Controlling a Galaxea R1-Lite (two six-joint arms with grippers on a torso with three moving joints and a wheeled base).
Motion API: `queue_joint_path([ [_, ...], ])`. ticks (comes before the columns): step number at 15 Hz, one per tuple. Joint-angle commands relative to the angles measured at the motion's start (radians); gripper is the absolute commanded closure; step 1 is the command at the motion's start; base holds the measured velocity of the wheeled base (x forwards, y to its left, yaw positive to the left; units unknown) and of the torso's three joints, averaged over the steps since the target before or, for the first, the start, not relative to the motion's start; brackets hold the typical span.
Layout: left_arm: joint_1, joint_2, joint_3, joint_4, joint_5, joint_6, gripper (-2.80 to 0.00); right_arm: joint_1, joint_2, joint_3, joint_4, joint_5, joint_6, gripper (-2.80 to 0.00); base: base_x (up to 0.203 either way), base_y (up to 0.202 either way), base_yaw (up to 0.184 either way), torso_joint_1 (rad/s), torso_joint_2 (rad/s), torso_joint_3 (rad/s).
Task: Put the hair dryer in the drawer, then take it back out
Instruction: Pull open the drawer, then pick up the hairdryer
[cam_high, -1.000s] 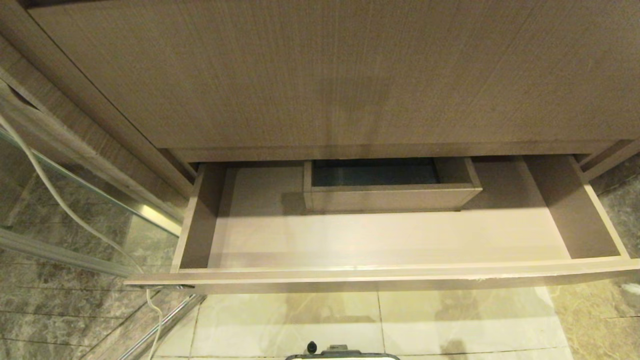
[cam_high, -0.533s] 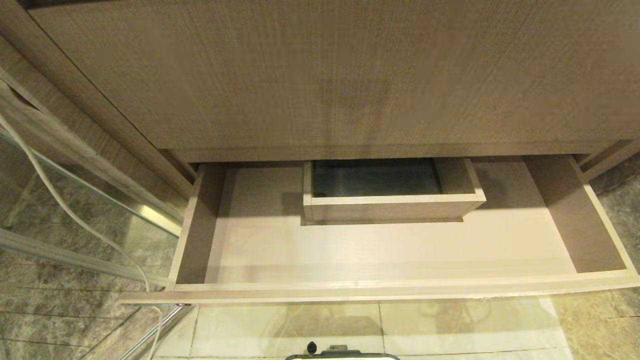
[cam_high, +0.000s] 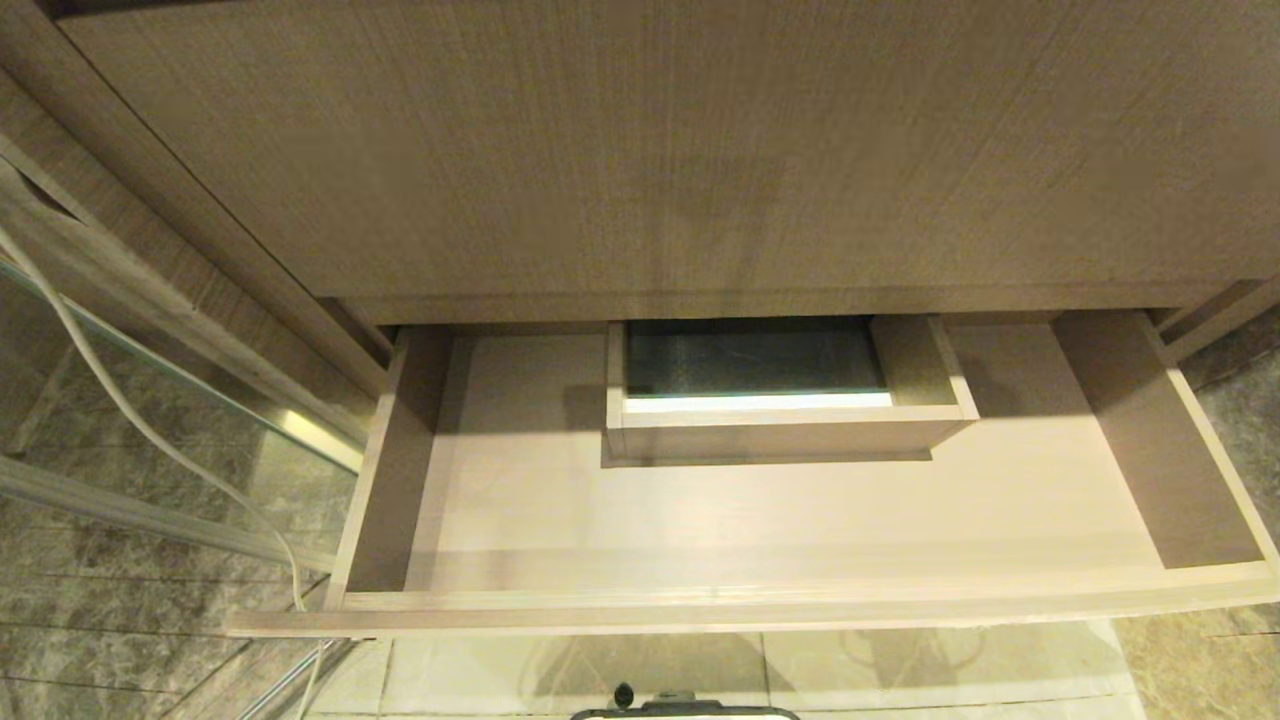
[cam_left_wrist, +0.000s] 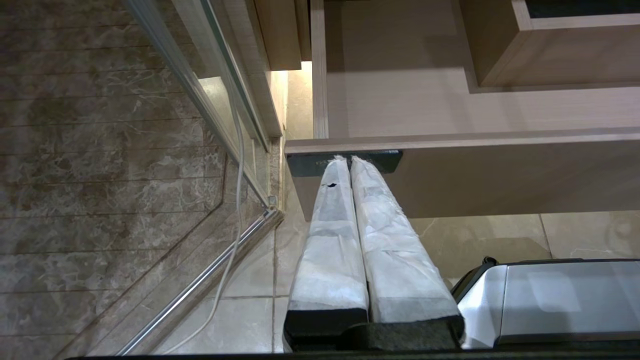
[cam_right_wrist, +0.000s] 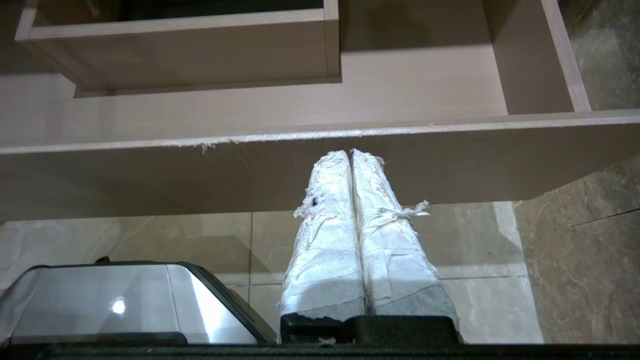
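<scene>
Claws (cam_right_wrist: 351, 152) pressed together below pulled-out light-brown wood-grain drawer (cam_high: 760, 520).

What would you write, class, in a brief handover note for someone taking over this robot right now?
Left pincer: shut, empty, tips at the front panel of the wide shallow light-brown wood-grain drawer.
Right pincer: shut, empty, in front of the same panel.
Drawer: pulled open, nothing inside except its boxed rectangular cutout.
Hair dryer: in no view, so whether it has been in and out already cannot be told.
Left: find it before going on.
</scene>
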Motion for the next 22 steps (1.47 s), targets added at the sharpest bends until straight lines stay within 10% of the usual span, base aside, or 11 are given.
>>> queue_joint_path([
  [1,0.000,0.000,0.002,0.000,0.000,0.000,0.00,-0.001,-0.004,0.002,-0.002,-0.001,0.012,0.00,0.000,0.000,0.000,0.000,0.00,0.000],
  [22,0.000,0.000,0.000,0.000,0.000,0.000,0.00,-0.001,-0.005,0.003,-0.004,-0.001,0.023,0.00,0.000,0.000,0.000,0.000,0.00,0.000],
])
